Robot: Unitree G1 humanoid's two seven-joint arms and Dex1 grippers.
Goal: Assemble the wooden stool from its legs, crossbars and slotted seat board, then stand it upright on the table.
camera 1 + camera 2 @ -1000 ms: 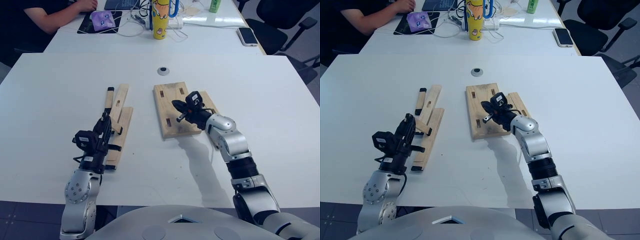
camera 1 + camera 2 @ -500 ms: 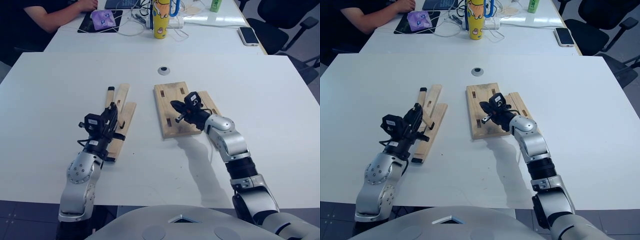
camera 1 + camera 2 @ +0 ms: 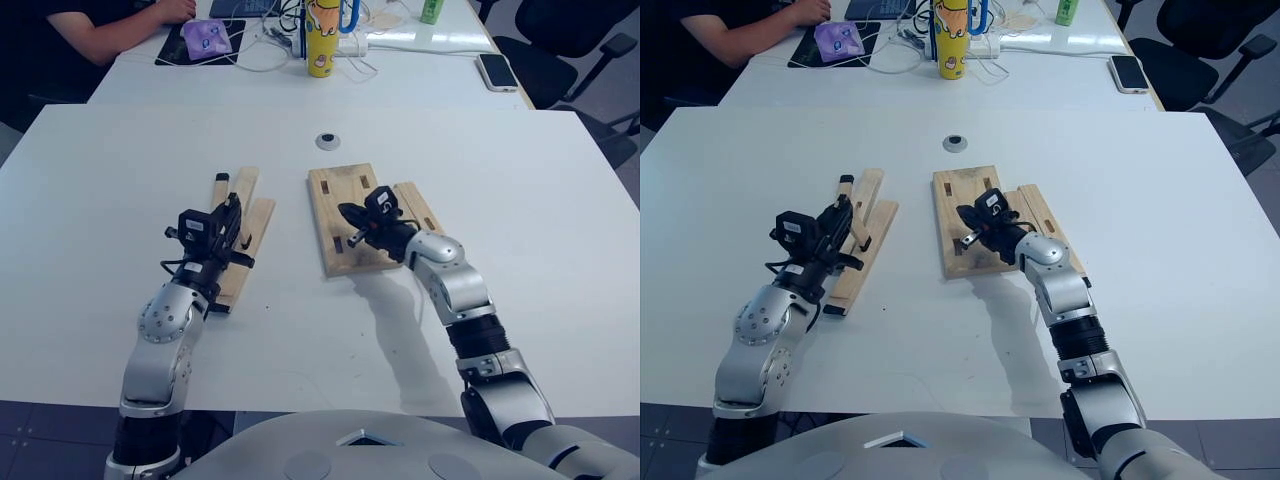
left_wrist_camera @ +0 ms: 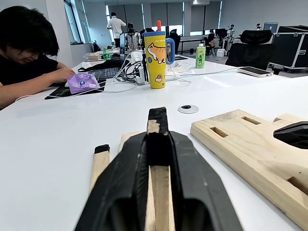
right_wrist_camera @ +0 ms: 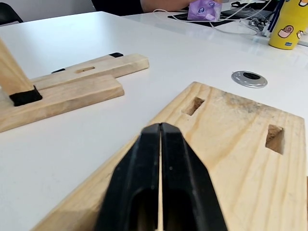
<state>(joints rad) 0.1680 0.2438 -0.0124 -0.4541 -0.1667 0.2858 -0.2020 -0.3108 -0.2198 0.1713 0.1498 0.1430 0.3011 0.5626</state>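
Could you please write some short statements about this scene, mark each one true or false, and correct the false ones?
1. The slotted seat board lies flat on the table. True.
2. The right tool is wide open. False: its fingers are shut together, above the seat board.
3. The left tool grips a black-tipped stick. True.
4. The stool already stands assembled. False: the seat board is joined to nothing yet.
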